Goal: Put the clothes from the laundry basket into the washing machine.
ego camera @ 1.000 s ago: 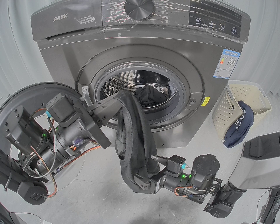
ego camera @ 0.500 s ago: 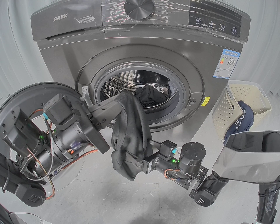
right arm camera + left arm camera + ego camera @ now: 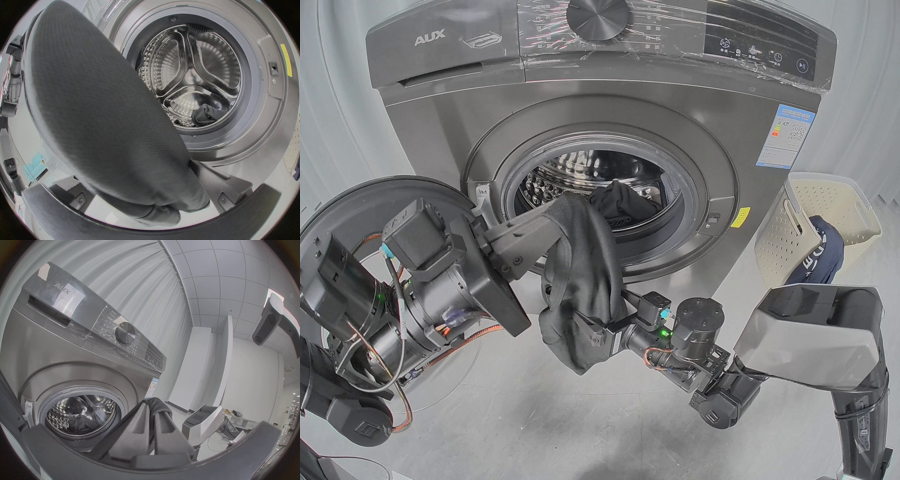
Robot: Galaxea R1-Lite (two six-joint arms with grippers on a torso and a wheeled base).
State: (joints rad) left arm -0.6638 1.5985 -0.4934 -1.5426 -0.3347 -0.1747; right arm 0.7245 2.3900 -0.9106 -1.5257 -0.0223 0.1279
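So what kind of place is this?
Likely a lab or showroom laundry corner, not a home: a washing machine beside a laundry basket, with curtains behind and an office-style tiled ceiling.

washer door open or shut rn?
Open. The door is swung out to the robot's left, and the drum shows through the opening with a black garment lying inside.

A smooth, pale grey floor filled the lower part of the head view and ran up along the right side of the frame. The washing machine stood on it in the upper middle, its base meeting the floor near the centre of the frame. The cream, perforated laundry basket stood on the floor at the right edge, just beside the machine's lower right corner.
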